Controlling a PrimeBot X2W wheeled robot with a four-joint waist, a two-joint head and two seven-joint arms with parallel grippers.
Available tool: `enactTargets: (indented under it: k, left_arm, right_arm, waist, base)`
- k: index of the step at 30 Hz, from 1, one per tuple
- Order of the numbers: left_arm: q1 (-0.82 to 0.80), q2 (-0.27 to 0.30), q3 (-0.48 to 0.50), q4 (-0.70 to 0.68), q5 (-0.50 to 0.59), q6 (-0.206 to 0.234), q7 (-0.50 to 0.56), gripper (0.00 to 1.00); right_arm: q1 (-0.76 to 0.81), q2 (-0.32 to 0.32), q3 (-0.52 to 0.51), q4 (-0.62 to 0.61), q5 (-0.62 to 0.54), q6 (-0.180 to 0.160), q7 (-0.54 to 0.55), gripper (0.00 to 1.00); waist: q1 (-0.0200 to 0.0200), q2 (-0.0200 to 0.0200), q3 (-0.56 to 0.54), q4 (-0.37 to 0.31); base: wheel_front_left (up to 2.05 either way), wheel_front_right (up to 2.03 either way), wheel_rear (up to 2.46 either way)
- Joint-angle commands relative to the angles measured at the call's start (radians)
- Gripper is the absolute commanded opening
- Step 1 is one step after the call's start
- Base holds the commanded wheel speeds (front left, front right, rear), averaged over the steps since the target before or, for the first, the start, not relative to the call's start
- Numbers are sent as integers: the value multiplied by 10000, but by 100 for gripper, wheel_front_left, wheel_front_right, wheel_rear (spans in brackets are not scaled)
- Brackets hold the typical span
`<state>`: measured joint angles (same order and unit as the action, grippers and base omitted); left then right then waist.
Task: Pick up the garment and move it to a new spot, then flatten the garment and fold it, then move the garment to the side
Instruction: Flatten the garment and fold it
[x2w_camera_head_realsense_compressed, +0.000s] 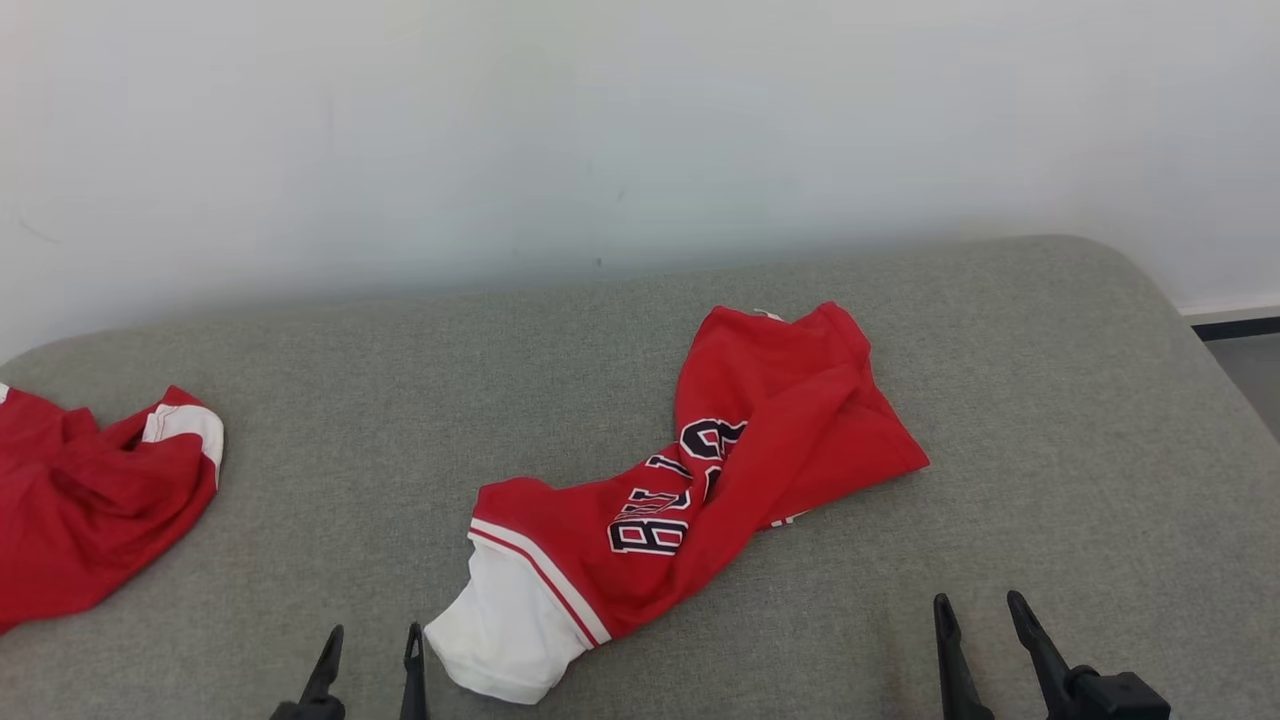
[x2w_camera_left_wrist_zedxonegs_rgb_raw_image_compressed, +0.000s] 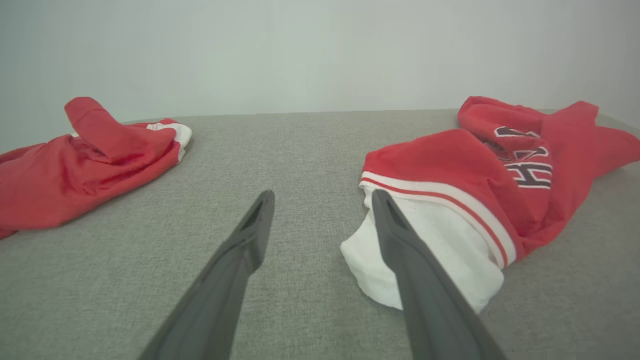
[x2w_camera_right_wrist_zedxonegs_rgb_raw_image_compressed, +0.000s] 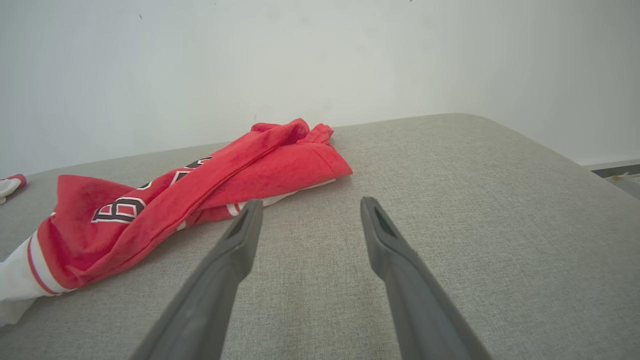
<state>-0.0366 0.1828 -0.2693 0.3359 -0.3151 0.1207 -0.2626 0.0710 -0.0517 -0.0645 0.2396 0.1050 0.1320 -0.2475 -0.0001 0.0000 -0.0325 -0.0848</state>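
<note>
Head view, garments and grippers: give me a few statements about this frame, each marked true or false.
1. The lettered red garment lies crumpled, not spread flat. True.
2. The left gripper is shut on that garment. False: it is open and grips nothing.
3. A second red garment lies at the left of the grey surface. True.
4. The right gripper touches the lettered garment. False: it is open over bare surface, apart from the cloth.

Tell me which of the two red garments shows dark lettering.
The garment in the middle of the grey cushion, its white end beside the left end effector. The other garment, at the far left, shows plain red and white.
</note>
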Motion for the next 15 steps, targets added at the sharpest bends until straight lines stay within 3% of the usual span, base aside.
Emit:
enactTargets:
  k: [1, 5, 15]
  left_arm:
    - [-41, 80, -41, 150, 166, -92, -31, 100]
    - [-43, -27, 250, 9, 547, -75, -31, 100]
    - [1526, -1015, 1878, -3154, 1328, -202, -32, 100]
  right_arm:
    - [27, 26, 59, 3, -56, -26, -13, 100]
    - [0, 25, 145, -19, -77, -26, -24, 100]
    - [401, 26, 19, -55, -78, -26, -107, 100]
  waist:
    - [1, 0, -34, -45]
    - [1, 0, -105, -255]
    - [1, 0, -119, -373]
  base:
    - [0, 0, 0]
    - [0, 0, 0]
    - [0, 0, 0]
